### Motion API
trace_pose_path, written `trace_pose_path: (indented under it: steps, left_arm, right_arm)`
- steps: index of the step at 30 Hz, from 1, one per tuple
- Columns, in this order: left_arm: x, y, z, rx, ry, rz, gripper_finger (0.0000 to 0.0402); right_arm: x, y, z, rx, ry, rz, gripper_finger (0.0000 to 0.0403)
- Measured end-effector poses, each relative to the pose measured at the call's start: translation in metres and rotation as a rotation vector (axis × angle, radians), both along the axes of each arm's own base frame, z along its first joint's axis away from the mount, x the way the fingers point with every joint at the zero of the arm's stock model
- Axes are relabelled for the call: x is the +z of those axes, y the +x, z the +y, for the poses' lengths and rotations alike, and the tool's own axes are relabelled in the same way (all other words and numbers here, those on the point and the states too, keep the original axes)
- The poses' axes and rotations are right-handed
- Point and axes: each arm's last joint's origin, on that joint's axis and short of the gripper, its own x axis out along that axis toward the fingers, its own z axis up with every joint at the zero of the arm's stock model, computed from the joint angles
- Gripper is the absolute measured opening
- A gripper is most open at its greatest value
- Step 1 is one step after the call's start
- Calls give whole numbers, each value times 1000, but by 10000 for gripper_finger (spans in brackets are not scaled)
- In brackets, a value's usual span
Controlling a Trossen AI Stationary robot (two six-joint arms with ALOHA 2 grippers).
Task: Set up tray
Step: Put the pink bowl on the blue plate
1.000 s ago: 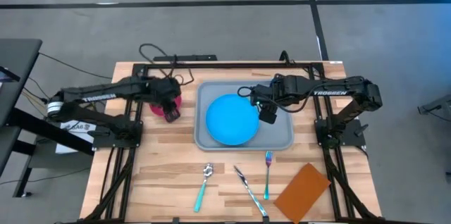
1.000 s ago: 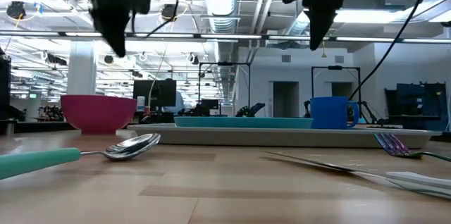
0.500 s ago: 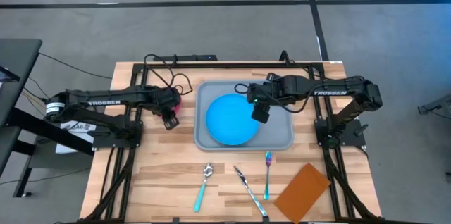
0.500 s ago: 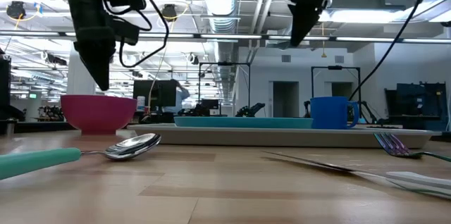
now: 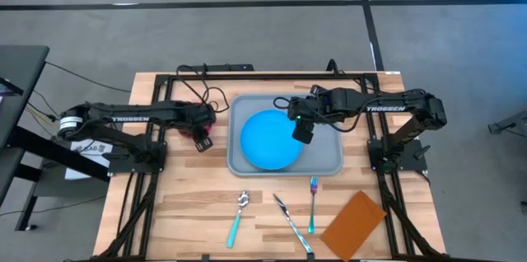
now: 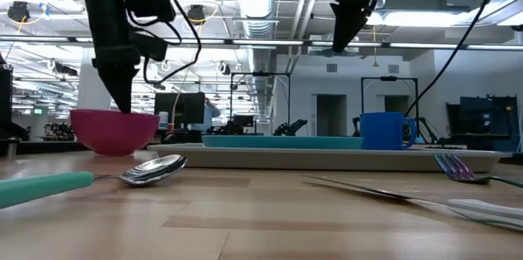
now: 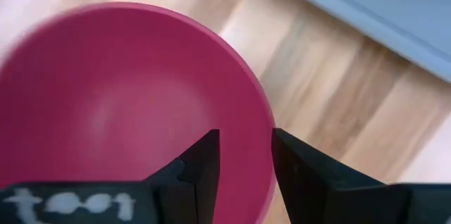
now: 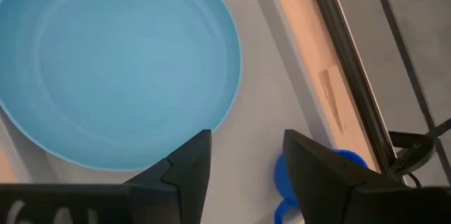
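Observation:
A pink bowl (image 5: 207, 121) stands on the wooden table left of the grey-blue tray (image 5: 329, 160); it also shows in the low view (image 6: 114, 131) and the left wrist view (image 7: 127, 104). My left gripper (image 7: 245, 146) is open, pointing down at the bowl's rim (image 7: 270, 134) on the side toward the table's front edge. One finger stands inside the rim and one outside, and I see no touch. A round blue plate (image 5: 268, 140) lies on the tray. My right gripper (image 5: 302, 133) hangs open and empty high above the plate's right edge (image 8: 236, 76). A blue mug (image 6: 384, 132) stands on the tray behind it.
A teal-handled spoon (image 5: 239, 217), a knife (image 5: 290, 222) and a fork (image 5: 313, 204) lie on the table near the front edge. An orange-brown napkin (image 5: 354, 221) lies at the front right. Cables (image 5: 193, 89) run behind the bowl.
My left gripper has come down from well above the pink bowl until its open fingertips are level with the rim. My right gripper has shifted a little toward the table's left, over the plate's edge, keeping its height.

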Motion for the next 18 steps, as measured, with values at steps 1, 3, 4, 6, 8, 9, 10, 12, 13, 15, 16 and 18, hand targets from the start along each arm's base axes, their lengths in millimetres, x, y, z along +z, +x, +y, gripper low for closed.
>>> trace_pose_path:
  steps: [1, 3, 4, 6, 8, 9, 10, 12, 13, 15, 16, 18]
  left_arm:
    - [-3, 2, 0, -8, -9, 11, 118]
    - [-8, 4, 1, -9, -13, 39, 118]
    - [-11, 6, 1, -9, -16, 55, 118]
    - [-16, 8, 2, -8, -22, 81, 118]
    - [-17, 9, 2, -8, -22, 91, 118]
    - [-18, 9, 2, -9, -22, 92, 118]
    - [-17, 9, 2, -9, -22, 92, 118]
    - [-16, 8, 2, -10, -17, 86, 118]
    - [-15, 8, 2, -10, -16, 83, 118]
    - [-14, 7, 2, -10, -11, 79, 118]
    - [-14, 7, 2, -10, -8, 78, 118]
    - [-14, 6, 2, -8, -2, 81, 118]
  right_arm:
    - [0, 0, 0, 0, 0, -2, 171]
    - [0, 1, 0, 0, 0, -8, 171]
    - [0, 1, 0, 0, 0, -10, 171]
    - [0, 1, 0, 0, -1, -11, 171]
    - [0, 1, 0, 0, -1, -12, 171]
    - [1, 1, 0, 1, -1, -12, 171]
    - [1, 1, 0, 1, -1, -12, 171]
    - [0, 1, 0, 1, -1, -12, 171]
    - [0, 1, 0, 1, -1, -12, 171]
    - [1, 1, 0, 2, -2, -16, 171]
    - [1, 2, 0, 2, -2, -18, 171]
    - [1, 2, 0, 1, -2, -21, 171]
